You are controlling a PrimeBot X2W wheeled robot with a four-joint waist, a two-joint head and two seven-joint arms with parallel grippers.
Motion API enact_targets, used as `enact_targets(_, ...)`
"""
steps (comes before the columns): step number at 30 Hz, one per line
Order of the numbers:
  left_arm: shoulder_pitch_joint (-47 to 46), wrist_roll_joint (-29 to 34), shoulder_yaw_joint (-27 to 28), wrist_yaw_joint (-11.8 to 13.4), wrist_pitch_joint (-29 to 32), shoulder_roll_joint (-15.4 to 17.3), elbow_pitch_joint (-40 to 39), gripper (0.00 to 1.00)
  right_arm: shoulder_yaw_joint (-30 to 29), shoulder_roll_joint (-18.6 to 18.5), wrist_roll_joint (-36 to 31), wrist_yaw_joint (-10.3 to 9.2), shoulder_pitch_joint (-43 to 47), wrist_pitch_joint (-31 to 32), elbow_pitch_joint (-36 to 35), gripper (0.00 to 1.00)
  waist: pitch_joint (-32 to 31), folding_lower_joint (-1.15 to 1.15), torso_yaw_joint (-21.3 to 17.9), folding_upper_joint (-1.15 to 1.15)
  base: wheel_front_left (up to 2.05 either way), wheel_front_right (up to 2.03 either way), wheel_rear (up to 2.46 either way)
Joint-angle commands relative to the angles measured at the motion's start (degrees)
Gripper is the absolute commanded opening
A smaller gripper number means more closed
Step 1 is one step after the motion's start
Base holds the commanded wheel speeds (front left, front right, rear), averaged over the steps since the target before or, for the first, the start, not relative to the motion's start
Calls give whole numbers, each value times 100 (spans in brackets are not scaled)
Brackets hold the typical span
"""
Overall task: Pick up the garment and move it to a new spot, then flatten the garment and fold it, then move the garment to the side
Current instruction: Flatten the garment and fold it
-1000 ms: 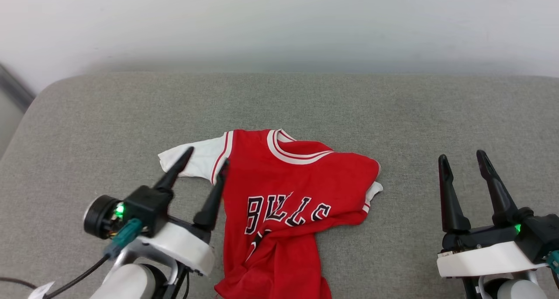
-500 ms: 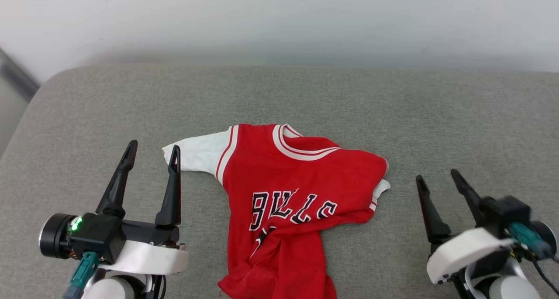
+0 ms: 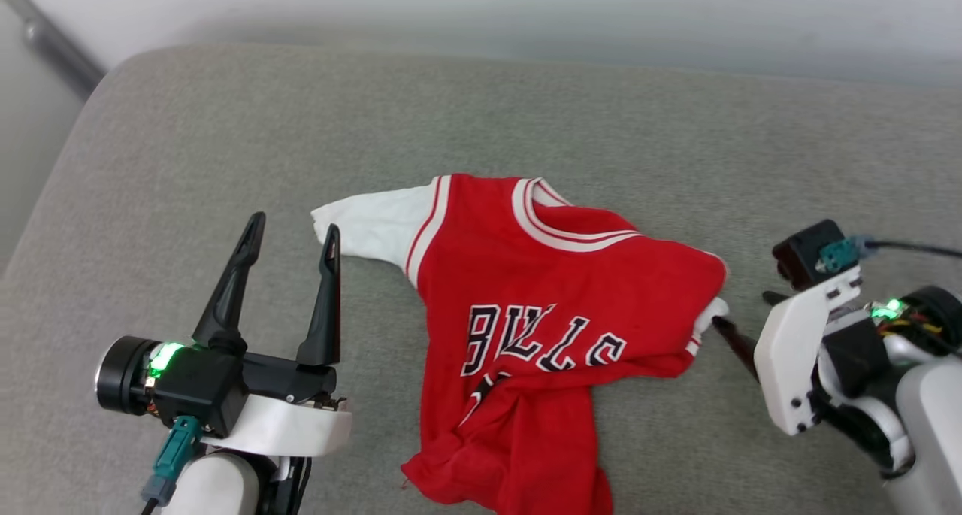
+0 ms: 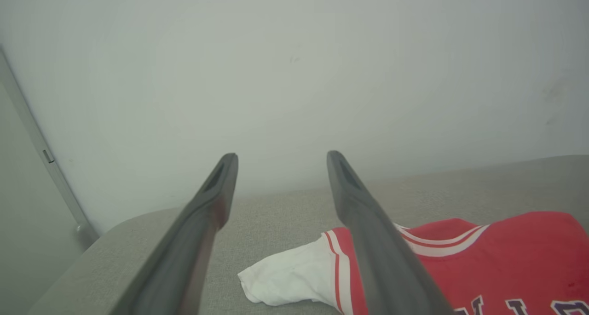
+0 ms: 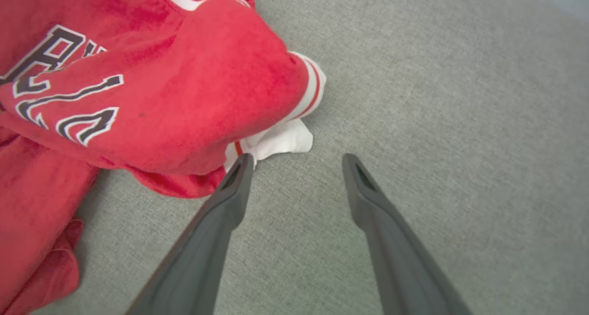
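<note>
The red Bulls jersey (image 3: pixel 556 274) is laid crumpled on the grey cushion (image 3: pixel 225 124). Its tucked white sleeve (image 5: pixel 280 142) is found at 11 o'clock of the nearer right gripper (image 5: pixel 294 161); that and the left gripper (image 3: pixel 293 225) are held wide open, empty

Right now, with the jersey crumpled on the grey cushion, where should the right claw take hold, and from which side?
Probably the white sleeve poking from under the garment's right edge, approached low from the right: it lies loose just ahead of the open right claw.
</note>
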Motion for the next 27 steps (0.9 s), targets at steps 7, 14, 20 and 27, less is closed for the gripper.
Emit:
enact_targets(7,-248,166,145,-289,-14,-376,-20,100,52,-289,257,-2,-581,655,486,100,451,0,551,0,0,0,0)
enact_targets(14,-340,348,308,-502,-14,-587,45,100,323,-377,419,-1,-689,630,1109,100,618,0,822,0,0,0,0)
enact_targets(20,-319,527,355,-575,-14,-702,138,100,853,-454,632,9,-549,599,1468,0,603,0,900,0,0,0,0)
enact_targets(27,-188,597,503,-641,-14,-759,196,100,815,-804,757,-4,-596,304,1510,0,302,0,728,0,0,0,0)
